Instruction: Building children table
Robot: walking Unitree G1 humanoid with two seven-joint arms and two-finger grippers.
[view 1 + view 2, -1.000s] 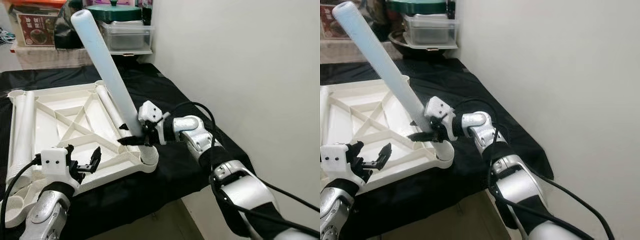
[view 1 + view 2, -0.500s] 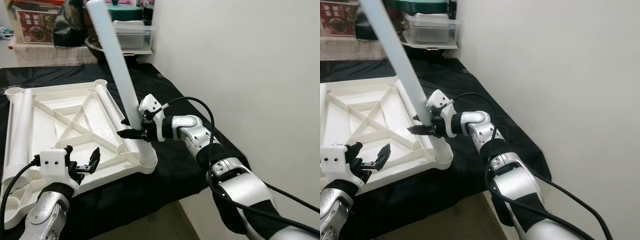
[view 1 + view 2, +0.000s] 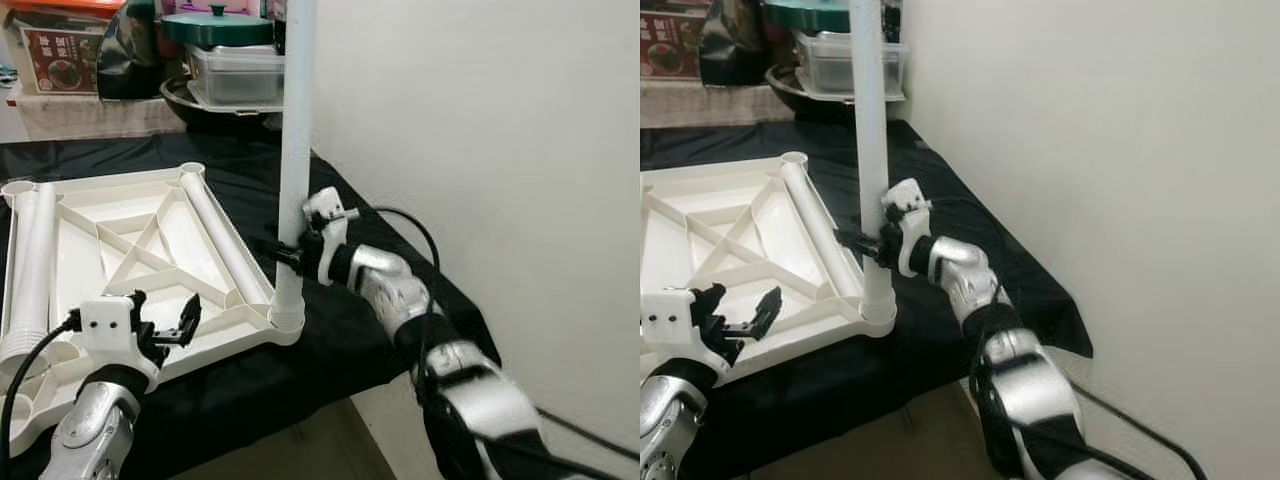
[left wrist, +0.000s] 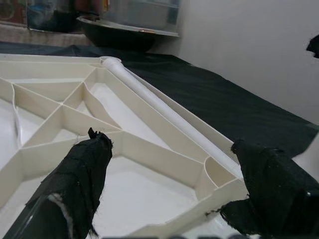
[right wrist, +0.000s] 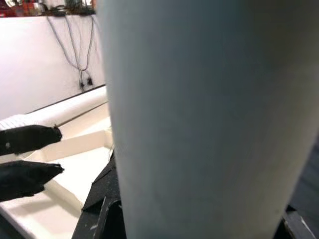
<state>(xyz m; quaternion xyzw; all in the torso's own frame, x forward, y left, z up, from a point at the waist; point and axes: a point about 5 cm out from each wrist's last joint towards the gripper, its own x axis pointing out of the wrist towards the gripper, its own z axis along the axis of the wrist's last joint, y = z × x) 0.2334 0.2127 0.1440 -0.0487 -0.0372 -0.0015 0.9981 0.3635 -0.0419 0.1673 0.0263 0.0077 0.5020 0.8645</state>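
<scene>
1. Children's table top [image 3: 130, 235]: white plastic, underside up with ribs showing, lying flat on the black-draped tabletop [image 3: 400, 270].
2. Table leg [image 3: 296, 150]: pale tube, upright, foot seated in the corner socket [image 3: 285, 318] at the table top's 4 o'clock corner.
3. Right claw [image 3: 283, 249]: closed around the upright table leg a little above the socket, reaching in from 3 o'clock; leg close against the lens in the right wrist view.
4. Left claw [image 3: 168, 331]: fingers spread, holding nothing, hovering over the table top's near edge at 7 o'clock; black fingertips [image 4: 84, 169] apart over the ribbing in the left wrist view.
5. Second leg [image 3: 222, 240]: lying along the table top's right rim, running toward 12 o'clock.
6. Third leg [image 3: 28, 270]: lying along the left rim.
7. Storage at 12 o'clock, beyond the tabletop: clear plastic container [image 3: 236, 72] with a green lid [image 3: 217, 27] above it, and a printed box [image 3: 62, 62].
</scene>
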